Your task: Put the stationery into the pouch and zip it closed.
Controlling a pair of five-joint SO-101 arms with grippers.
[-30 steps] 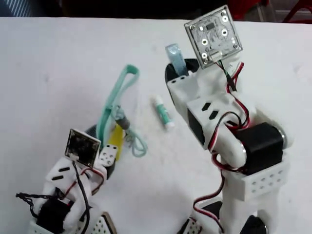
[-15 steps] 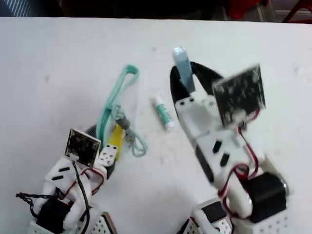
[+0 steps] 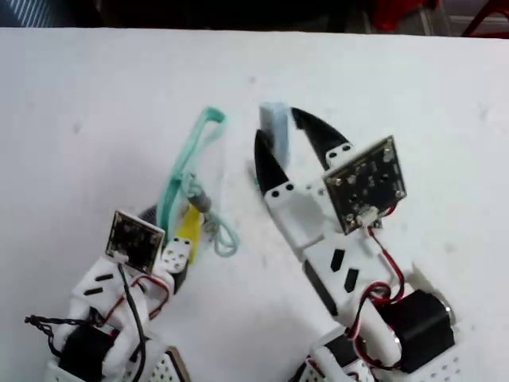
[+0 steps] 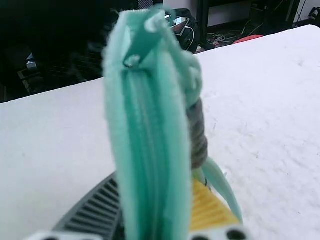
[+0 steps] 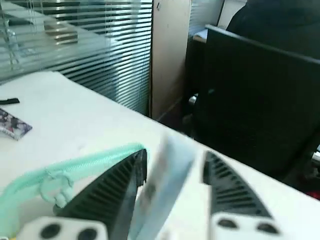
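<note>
Right gripper swung nearer pouch, jaws spread around blue strip, left gripper clamping pouch

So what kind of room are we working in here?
Most likely an office or small lab rather than a home. There are slatted window blinds, what looks like a dark chair back behind the work area, and a plain white table serving as the bench.

Left wrist view: pouch sits so near the lens that its zip smears, and its lower end runs off the edge. Right wrist view: pale blue item between the fingers of the right claw is blurred, kind unclear, bottom cut off. High view: pouch's near end lost under the left arm and its camera board.
</note>
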